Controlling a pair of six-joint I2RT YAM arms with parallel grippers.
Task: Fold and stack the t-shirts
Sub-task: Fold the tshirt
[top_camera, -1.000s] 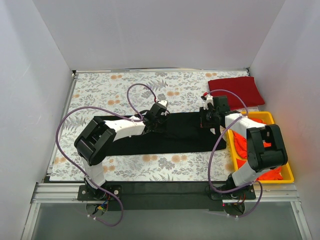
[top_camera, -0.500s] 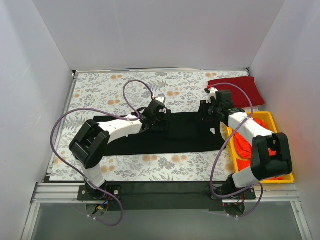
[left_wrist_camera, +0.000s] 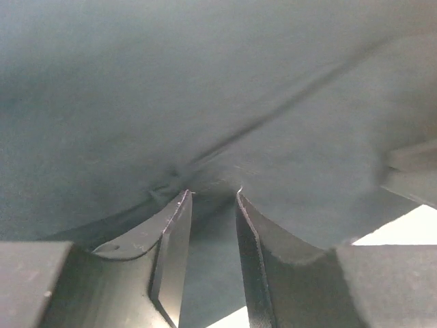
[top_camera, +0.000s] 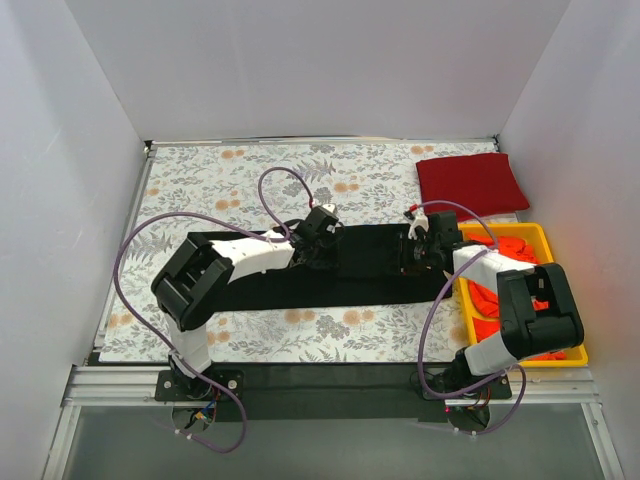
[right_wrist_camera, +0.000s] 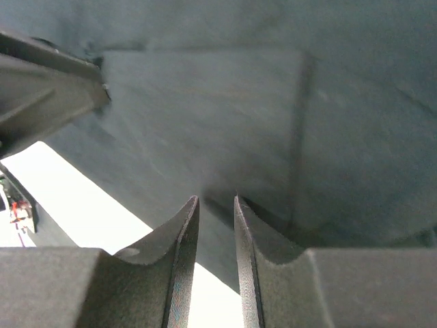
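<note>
top external view: we are at the black t-shirt (top_camera: 350, 285) near its far edge, left gripper (top_camera: 316, 240) and right gripper (top_camera: 420, 250) both part open over its cloth.

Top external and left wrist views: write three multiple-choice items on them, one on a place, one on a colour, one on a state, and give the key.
1. Where does the folded dark red t-shirt lie?
A. At the near left corner
B. At the far right corner of the table cover
C. In the middle

2. What colour is the bin that holds the orange-red shirts?
A. Yellow
B. Blue
C. Green

3. How does the left gripper stand?
A. Wide open, holding nothing
B. Part open over the black t-shirt
C. Closed on an orange-red shirt

Key: 1 B, it lies flat beyond the bin, by the back wall. 2 A, its rim is plainly yellow. 3 B, the left wrist view shows dark cloth beneath the part open fingers.
</note>
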